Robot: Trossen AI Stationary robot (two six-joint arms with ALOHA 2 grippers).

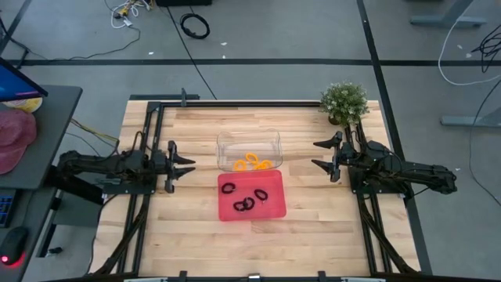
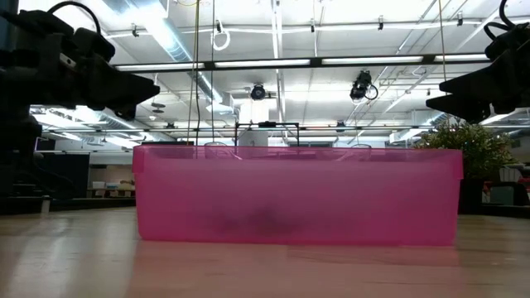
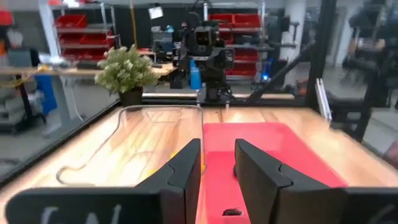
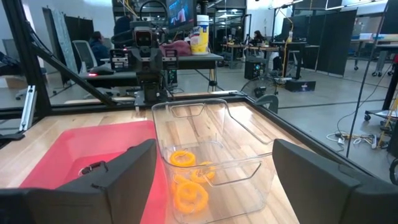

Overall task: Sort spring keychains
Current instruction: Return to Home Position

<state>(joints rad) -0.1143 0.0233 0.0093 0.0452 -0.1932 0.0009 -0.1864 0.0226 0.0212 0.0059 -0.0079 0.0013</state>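
Left tool (image 1: 192, 166) hangs open and empty at its own side of the bench (image 1: 180, 235), well apart from both containers. Its wrist view shows only a narrow gap between the fingers, with nothing in it. Our right tool (image 1: 315, 154) sits opposite, near the potted plant (image 1: 344, 102), with its jaws spread wide and nothing held.

Between the arms we find the sorting laid out by colour. The black spring keychains (image 1: 228, 188) lie inside the red tray (image 1: 274, 210): two lie apart on their own and the other two touch. We count four. The orange spring keychains (image 1: 250, 162) are heaped in the clear bin (image 1: 248, 135), which stands just beside the tray on its far side. The right wrist view shows them piled on the bin's floor.

We see no keychain loose on the wood, and none in the wrong container. We judge the sorting itself finished. All that seems left is for both arms to settle into their rest pose, and they look close to it already.
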